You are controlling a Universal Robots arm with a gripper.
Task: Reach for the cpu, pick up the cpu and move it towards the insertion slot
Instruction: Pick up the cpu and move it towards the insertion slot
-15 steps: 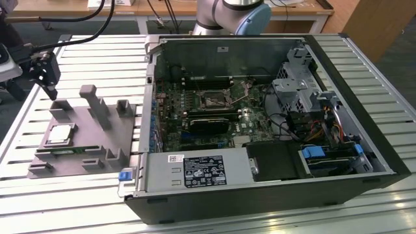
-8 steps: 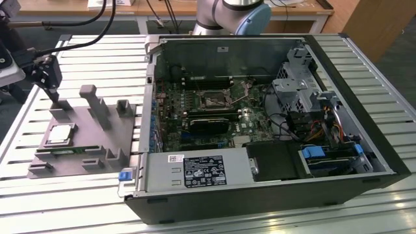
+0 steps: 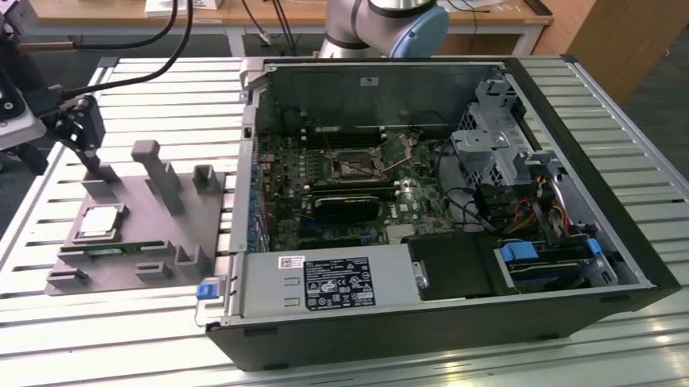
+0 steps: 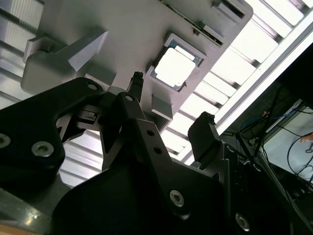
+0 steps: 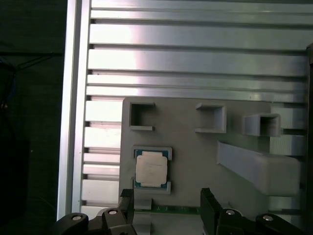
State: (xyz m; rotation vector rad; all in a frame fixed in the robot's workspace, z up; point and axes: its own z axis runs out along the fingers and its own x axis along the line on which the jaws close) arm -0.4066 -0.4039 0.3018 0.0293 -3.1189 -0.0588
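Hovering over the grey tray [image 3: 151, 235] by the slatted table's [image 3: 603, 105] edge on the exterior view's left: the gripper [image 3: 92, 161], fingers [image 4: 205, 127] spread wide, pinching nothing. Lying flat in a recess near the tray's edge, close under the gripper, untouched: the cpu [image 3: 99, 222]. Well apart, inside the open computer case [image 3: 431, 330] mid-table: the insertion slot [image 3: 352, 167].
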